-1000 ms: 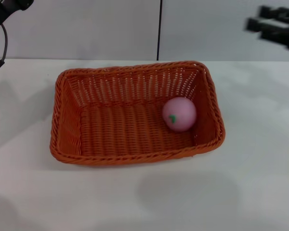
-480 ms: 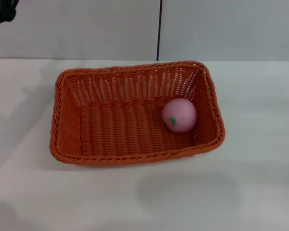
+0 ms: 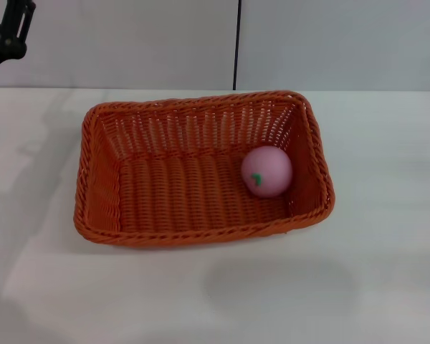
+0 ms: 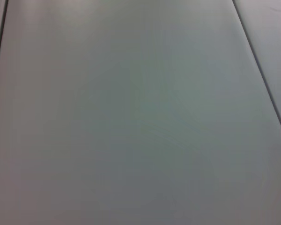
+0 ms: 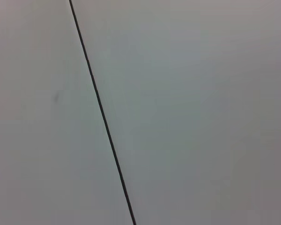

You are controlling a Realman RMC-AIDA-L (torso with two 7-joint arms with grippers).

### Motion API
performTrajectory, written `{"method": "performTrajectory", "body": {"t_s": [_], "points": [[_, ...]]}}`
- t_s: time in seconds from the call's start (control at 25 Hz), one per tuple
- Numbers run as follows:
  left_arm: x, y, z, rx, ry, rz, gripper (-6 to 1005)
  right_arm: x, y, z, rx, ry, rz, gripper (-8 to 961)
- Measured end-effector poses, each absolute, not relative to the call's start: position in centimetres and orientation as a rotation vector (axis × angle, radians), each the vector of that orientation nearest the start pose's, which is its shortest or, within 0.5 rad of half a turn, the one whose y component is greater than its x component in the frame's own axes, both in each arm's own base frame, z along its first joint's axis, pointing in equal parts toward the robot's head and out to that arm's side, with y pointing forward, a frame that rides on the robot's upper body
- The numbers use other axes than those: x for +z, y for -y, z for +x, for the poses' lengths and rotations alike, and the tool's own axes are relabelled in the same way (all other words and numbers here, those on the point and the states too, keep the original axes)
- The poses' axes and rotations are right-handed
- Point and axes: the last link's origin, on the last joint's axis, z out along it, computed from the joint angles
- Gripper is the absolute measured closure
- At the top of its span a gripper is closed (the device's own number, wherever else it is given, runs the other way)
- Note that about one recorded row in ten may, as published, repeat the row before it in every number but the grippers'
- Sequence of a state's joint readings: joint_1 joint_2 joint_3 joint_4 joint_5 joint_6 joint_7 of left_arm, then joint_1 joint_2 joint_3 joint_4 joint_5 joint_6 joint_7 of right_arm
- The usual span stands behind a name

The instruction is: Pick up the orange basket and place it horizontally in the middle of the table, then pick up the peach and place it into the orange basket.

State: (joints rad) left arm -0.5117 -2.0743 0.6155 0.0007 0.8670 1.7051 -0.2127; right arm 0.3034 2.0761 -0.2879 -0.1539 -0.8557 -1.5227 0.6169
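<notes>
The near strip of the white desk (image 3: pixel 272 301) is bare. Beyond it the orange basket (image 3: pixel 100 179) lies with its long side across, about mid-desk — set as the task asks. The peach (image 3: pixel 266 170) rests inside, against the basket's right wall, leaf mark facing near; both steps look done. At the far left corner only a dark part of the left arm (image 3: pixel 6 36) shows — whether its fingers are open or closed I cannot tell. The right gripper is out of sight
</notes>
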Motion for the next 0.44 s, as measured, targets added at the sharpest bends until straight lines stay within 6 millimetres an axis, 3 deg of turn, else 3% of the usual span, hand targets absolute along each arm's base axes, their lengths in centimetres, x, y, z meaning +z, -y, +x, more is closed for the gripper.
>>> {"method": "performTrajectory", "body": {"t_s": [0.44], "points": [[3.45,-31.36,-28.37,-0.992,0.071,-1.522,408,9.38,-26.91,37.92,1.037,-0.557,-1.104,275]]}}
